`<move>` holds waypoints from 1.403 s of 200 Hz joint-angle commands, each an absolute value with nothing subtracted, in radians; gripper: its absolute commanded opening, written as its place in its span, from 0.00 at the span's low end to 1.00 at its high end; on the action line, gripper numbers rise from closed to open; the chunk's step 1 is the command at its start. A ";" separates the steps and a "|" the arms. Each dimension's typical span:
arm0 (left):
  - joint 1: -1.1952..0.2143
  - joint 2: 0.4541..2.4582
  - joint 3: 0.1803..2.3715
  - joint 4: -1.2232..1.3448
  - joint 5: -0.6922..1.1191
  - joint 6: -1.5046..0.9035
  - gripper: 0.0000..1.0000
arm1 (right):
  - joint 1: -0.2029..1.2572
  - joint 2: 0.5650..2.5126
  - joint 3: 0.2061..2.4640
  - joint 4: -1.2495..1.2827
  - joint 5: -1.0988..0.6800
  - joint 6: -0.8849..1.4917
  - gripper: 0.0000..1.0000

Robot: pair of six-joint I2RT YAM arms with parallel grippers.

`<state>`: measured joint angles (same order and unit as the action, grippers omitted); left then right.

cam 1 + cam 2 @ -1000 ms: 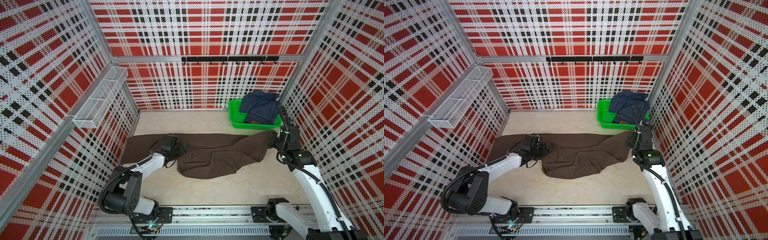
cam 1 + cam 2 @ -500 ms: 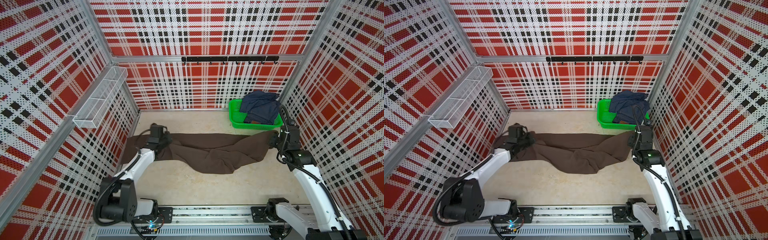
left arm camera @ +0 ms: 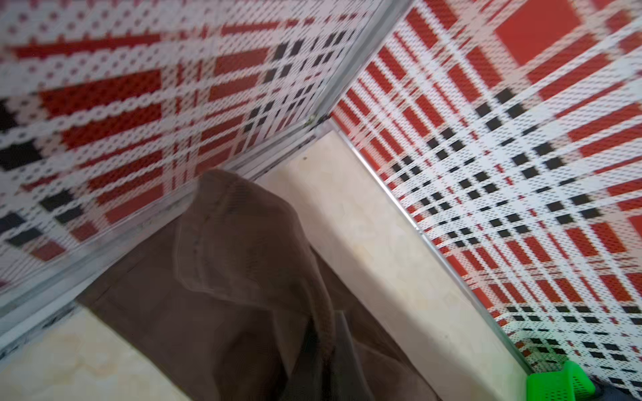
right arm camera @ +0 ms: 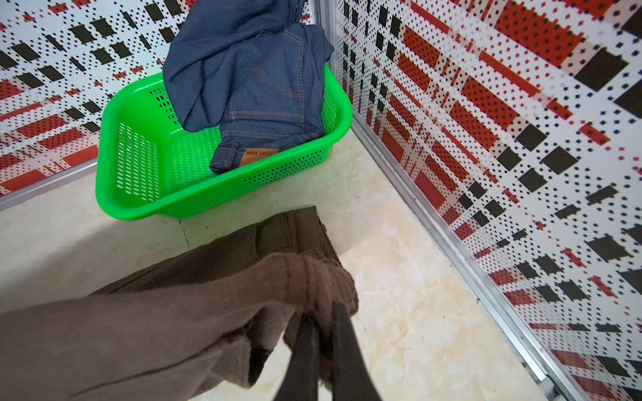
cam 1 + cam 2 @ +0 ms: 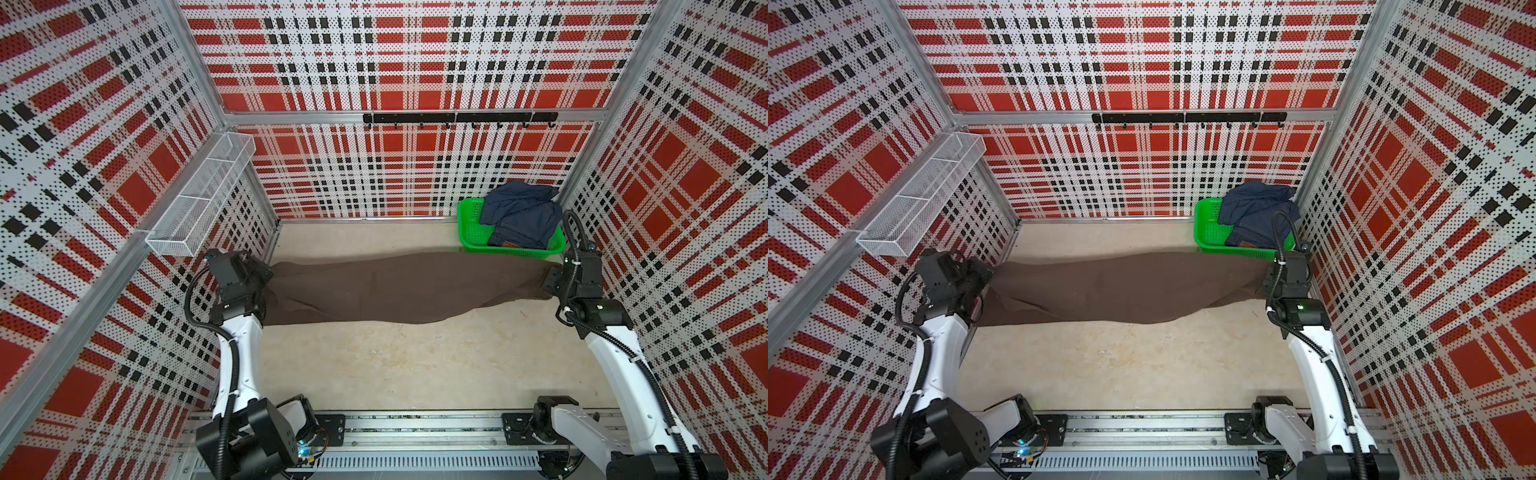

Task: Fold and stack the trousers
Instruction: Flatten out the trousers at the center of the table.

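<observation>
Holds the trousers (image 5: 407,286) stretched sideways across the back half of the bench (image 5: 395,365), one end in each claw. Pinches the left end with the left claw (image 5: 265,277), pressed together on the brown cloth close to the left wall, below the white wire shelf (image 5: 199,203). Pinches the right end with the right claw (image 4: 323,317), black fingers (image 4: 342,333) pressed tight on a bunched edge of the cloth, near the right wall. Shows the middle of the cloth sagging, the lower edge at or just above the bench; cannot tell which. Finds the green basket (image 5: 467,232) in the back right corner, just behind the trousers' right end and apart from it in the right wrist view. Finds blue jeans (image 5: 519,214) heaped in that basket, rising above its rim, tan patch facing the front. Sees in the left wrist view the claw closed on the brown cloth, hanging down beside the wall.
</observation>
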<state>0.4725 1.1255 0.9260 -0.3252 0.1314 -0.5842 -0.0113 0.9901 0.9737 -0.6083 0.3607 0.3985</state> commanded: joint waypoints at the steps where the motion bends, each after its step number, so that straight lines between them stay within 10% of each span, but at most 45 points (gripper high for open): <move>1: 0.541 1.126 0.931 -0.288 0.210 -0.586 0.00 | -0.035 0.977 0.965 -0.573 0.411 0.408 0.00; 124: 0.601 1.112 0.958 -0.187 0.282 -0.691 0.00 | -0.054 0.905 0.977 -0.557 0.370 0.493 0.00; 169: 0.784 1.010 0.519 -0.085 0.413 -0.755 0.69 | -0.054 0.700 0.728 -0.581 0.407 0.601 0.00; 280: 0.607 0.969 0.640 -0.270 0.269 -0.735 0.85 | -0.055 0.518 0.533 -0.600 0.401 0.721 0.00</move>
<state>0.6628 0.9714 0.6399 -0.2028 0.3500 -0.7540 -0.0463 0.5209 0.5358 -0.6312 0.3771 0.6838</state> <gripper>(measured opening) 0.839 0.069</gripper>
